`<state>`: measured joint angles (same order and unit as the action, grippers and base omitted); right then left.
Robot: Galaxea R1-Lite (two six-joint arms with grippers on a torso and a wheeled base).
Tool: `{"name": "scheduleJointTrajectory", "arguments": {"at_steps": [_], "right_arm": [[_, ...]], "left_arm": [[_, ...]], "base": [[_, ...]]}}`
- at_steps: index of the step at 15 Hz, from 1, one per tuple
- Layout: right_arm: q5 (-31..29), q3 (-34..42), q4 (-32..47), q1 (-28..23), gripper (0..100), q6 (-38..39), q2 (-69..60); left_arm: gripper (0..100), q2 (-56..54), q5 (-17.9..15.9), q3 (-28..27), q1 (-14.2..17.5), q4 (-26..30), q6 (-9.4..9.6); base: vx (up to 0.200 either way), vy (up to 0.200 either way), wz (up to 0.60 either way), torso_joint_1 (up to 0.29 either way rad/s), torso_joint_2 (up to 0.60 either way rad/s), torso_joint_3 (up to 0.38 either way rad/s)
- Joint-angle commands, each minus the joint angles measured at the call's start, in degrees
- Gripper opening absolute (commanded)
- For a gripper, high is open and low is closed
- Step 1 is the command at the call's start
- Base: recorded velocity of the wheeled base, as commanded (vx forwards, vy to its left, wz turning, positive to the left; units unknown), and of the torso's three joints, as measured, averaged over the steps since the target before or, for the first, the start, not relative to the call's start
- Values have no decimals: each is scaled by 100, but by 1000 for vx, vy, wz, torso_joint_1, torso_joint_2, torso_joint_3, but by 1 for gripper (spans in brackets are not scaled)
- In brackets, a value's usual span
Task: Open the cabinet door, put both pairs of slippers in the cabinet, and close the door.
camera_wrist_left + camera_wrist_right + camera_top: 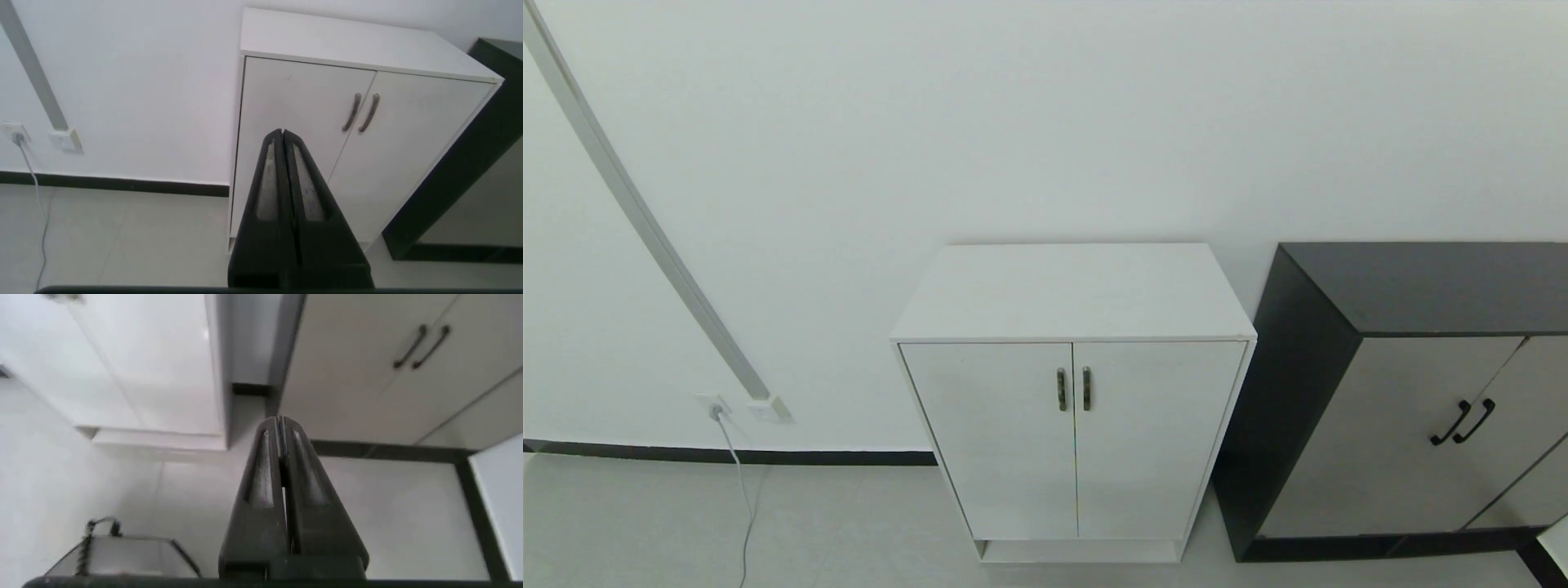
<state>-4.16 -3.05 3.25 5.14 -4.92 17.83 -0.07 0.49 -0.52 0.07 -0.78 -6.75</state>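
Well, the white cabinet (pixel 1070 290) stands shut against the wall (pixel 1045 122); my left gripper (pixel 283 135) and right gripper (pixel 279 421) are pressed together, empty. Its light, stiff door (pixel 996 441) should swing by a slim middle handle (pixel 1061 389).

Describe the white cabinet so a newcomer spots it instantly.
Against the white wall stand two cabinets side by side. The white cabinet is the left one, doors shut. Unlike its black-framed neighbour, it is white all over, with straight metallic handles.
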Motion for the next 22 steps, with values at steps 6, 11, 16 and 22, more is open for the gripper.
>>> {"name": "scheduleJointTrajectory", "arguments": {"at_steps": [6,11,16,22], "right_arm": [[468,296,-282,988,0,273,-1072],[442,287,-290,-286,0,352,-1177],[460,305,-299,-506,0,510,-1775],[293,305,-343,-506,0,914,-1783]], "left_arm": [[0,7,4,8,1,-1,-1],[0,7,4,0,1,-1,-54],[0,7,4,0,1,-1,-63],[0,7,83,0,1,-1,-151]], "base": [[0,0,0,0,0,0],[0,0,0,0,0,0],[0,0,0,0,0,0],[0,0,0,0,0,0]]}}
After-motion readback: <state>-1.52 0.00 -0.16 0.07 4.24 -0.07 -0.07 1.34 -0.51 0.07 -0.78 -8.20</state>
